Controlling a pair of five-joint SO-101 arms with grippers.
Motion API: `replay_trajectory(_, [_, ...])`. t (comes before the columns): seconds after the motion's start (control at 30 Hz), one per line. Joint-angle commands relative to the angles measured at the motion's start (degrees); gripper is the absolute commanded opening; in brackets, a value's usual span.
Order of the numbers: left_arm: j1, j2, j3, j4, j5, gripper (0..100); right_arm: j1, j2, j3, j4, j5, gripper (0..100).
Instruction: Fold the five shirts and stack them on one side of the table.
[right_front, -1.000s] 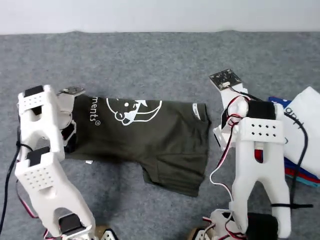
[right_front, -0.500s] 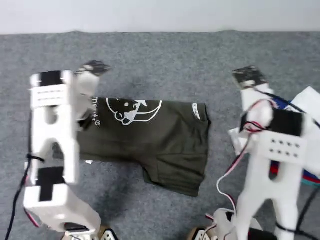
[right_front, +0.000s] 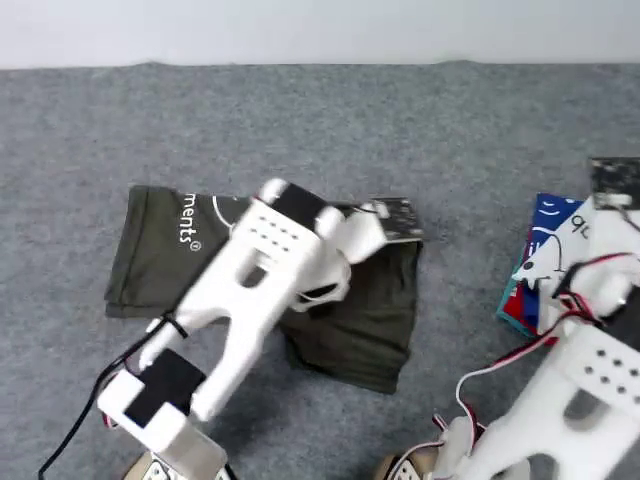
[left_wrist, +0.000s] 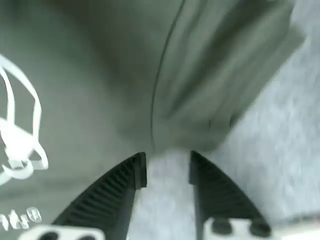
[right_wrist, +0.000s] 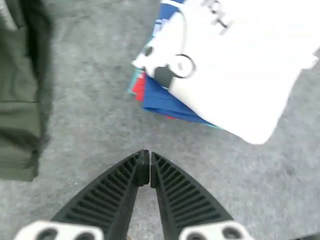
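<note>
We see one dark green shirt (right_front: 160, 250) lying near the middle of the table (right_front: 400, 120), a little toward its left side. It is partly folded, with white print on its left part and a loose flap toward the near edge. The left arm (right_front: 250, 290) reaches slantwise over it from the near edge and hides its middle and most of the print from above.

The left gripper (left_wrist: 167, 162) hovers at the hem of the green cloth, its fingers a narrow gap apart with only grey table between them.

Toward the right side of the table lies one stack of folded shirts (right_wrist: 225, 65). A white one is on top, with a blue layer, a red strip and a thin teal edge under it. We cannot tell how many shirts those layers make. The right arm (right_front: 590, 380) crosses the stack's near part.

The right gripper (right_wrist: 150, 162) hangs over bare table between the green shirt and the stack, its fingers pressed together on nothing.

The table is covered in grey, carpet-like fabric. Beyond its far edge stands a plain white wall (right_front: 300, 30). We count two arms.
</note>
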Motion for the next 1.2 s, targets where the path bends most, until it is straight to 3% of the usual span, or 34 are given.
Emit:
replay_trajectory(0.0, [4.9, 1.0, -0.1, -6.2, 2.1, 17, 3.7, -2.6, -2.7, 2.2, 0.5, 1.5])
replay_trajectory(0.23, [10.2, 11.2, -0.6, -10.1, 3.0, 11, 5.3, -3.5, -2.7, 2.2, 0.5, 1.5])
replay_trajectory(0.67, [11.4, 20.1, -0.3, -4.6, -0.5, 10, 5.2, -3.5, -2.7, 2.2, 0.5, 1.5])
replay_trajectory(1.17, [13.8, 4.1, -0.5, -2.5, 1.8, 11, 5.0, -3.3, -2.7, 2.2, 0.5, 1.5])
